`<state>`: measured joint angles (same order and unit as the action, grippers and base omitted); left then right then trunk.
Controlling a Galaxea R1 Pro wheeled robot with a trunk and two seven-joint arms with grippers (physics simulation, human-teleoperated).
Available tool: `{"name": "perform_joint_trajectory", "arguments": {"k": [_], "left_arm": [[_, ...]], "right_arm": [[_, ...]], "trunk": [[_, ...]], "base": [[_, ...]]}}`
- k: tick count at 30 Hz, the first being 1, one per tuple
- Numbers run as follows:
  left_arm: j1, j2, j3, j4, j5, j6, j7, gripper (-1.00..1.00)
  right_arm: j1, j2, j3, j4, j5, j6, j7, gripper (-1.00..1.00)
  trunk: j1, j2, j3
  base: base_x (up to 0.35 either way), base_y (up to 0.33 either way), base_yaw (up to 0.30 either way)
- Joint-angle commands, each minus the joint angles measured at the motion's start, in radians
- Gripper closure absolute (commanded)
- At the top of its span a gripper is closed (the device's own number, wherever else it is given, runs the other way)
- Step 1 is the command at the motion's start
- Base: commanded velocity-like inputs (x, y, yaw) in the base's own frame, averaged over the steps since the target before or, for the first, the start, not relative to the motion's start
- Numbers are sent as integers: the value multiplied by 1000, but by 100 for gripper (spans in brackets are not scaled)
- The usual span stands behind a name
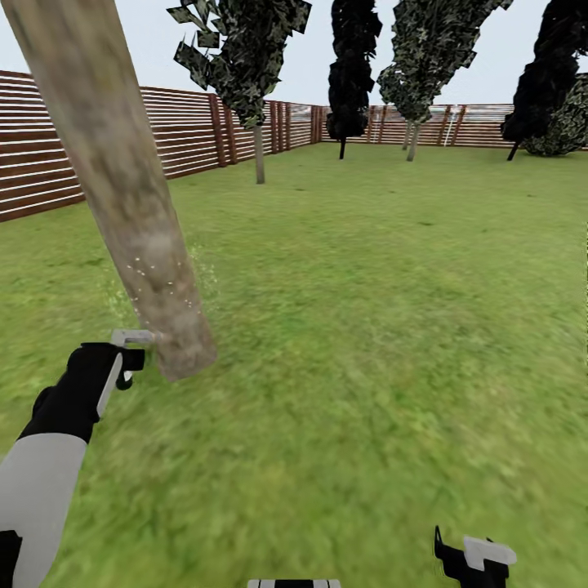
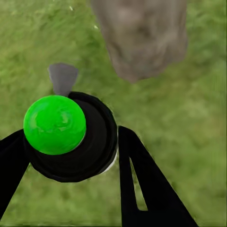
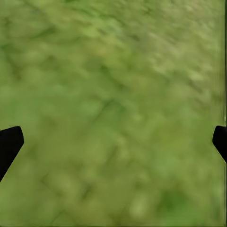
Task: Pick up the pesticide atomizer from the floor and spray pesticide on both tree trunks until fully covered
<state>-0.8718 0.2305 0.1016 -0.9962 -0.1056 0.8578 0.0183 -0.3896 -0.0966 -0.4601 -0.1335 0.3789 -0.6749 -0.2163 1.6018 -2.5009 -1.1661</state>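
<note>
Green lawn (image 1: 367,327), slat fence (image 1: 188,131) behind. Left gripper (image 2: 71,156) fingers clenched on pesticide atomizer (image 2: 55,124), its nozzle just beside the base of the pale tree trunk (image 1: 122,188). Right gripper (image 3: 113,144) fingers released over grass.

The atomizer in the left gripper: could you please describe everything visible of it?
The atomizer shows in the left wrist view as a round black body topped by a glossy bright green ball, with a small grey nozzle pointing toward the base of the tree trunk. It sits between the black fingers of the left gripper, which is shut on it. In the head view its pale grey nozzle lies right beside the trunk's foot, with pale specks on the bark above it.
</note>
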Motion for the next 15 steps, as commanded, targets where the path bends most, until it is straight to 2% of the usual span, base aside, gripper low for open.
{"name": "perform_joint_trajectory", "arguments": {"k": [1, 3, 5, 6, 8, 10, 13, 15], "left_arm": [[0, 18, 0, 2, 10, 0, 2, 100], [8, 31, 0, 3, 12, 0, 3, 100], [17, 26, -1, 2, 17, 0, 3, 100], [19, 19, -2, 2, 20, 0, 3, 100], [21, -21, -4, -1, 13, 0, 4, 100], [21, -24, -1, -5, 11, 0, 5, 100], [21, -11, 2, -1, 10, 0, 5, 100], [28, 15, 3, 3, 10, 0, 5, 100]], "right_arm": [[0, 0, 0, 0, 0, 0, 0, -100], [0, 0, 0, 0, 0, 0, 0, -100], [0, 0, 0, 0, 0, 0, 0, -100], [0, 0, 0, 0, 0, 0, 0, -100], [0, 0, 0, 0, 0, 0, 0, -100], [0, 0, 0, 0, 0, 0, 0, -100], [0, 1, 0, 0, 0, 0, 1, -100], [0, 1, 0, 0, 0, 0, 1, -100]], "trunk": [[0, 0, 0], [0, 0, 0], [0, 0, 0], [0, 0, 0], [0, 0, 0], [0, 0, 0], [0, 0, 0], [0, 0, 0]], "base": [[3, -273, 45], [1, -273, 165], [0, -274, 258], [0, -274, 270], [0, -274, 275], [0, -274, 277], [58, -274, 268], [128, -274, 109]]}}
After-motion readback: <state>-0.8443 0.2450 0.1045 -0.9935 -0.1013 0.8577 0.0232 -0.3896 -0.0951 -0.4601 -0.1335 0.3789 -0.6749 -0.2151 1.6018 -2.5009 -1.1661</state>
